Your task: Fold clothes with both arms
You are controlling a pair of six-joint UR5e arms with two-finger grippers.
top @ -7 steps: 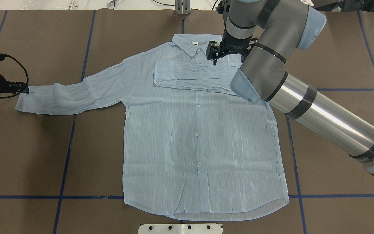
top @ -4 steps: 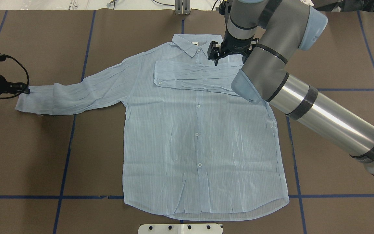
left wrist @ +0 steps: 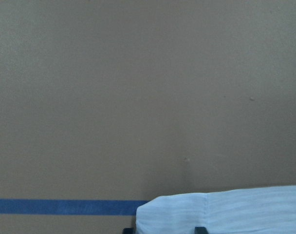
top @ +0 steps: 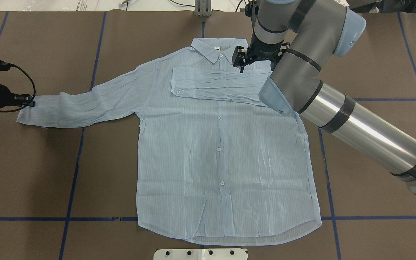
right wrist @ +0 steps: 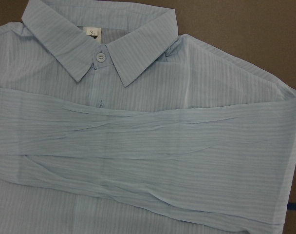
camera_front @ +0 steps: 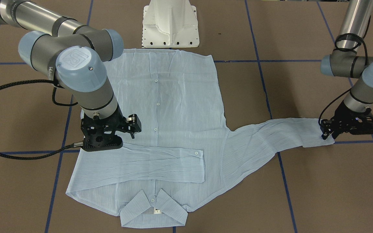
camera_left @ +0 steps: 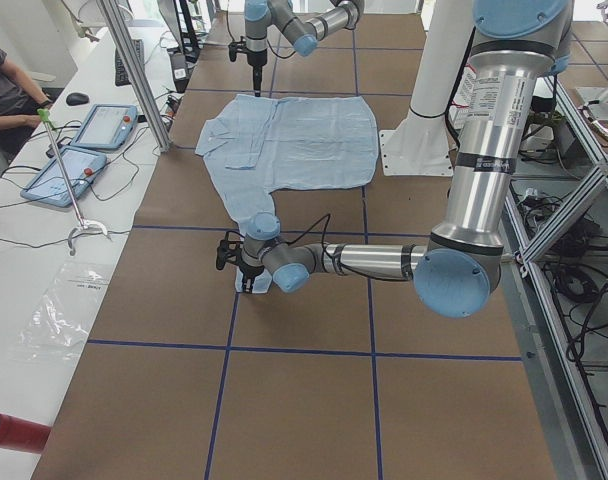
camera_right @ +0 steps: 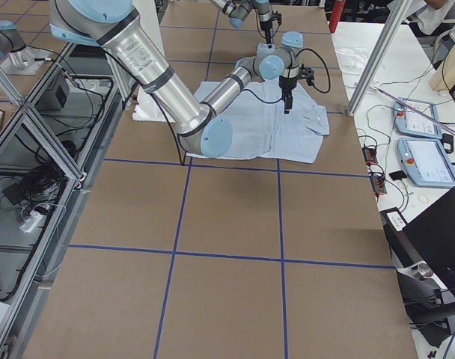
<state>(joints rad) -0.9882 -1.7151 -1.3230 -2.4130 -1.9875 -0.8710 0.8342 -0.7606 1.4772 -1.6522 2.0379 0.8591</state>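
Straddling the cuff [top: 24, 116] with fingers apart, the left gripper [top: 30, 102] sits at the outstretched sleeve's end. The right gripper [top: 239, 63], open and empty, hovers beside the collar [top: 211, 49]. The shirt [top: 222, 155] lies flat, collar away from the robot, hem nearest.

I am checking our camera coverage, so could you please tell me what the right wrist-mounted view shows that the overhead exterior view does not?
Only the right wrist-mounted view makes the neck tag readable: a 3. Of the two, only the overhead view shows the outstretched sleeve, the left gripper at its cuff, the right gripper, and the hem. Both show the collar and the folded sleeve across the chest.
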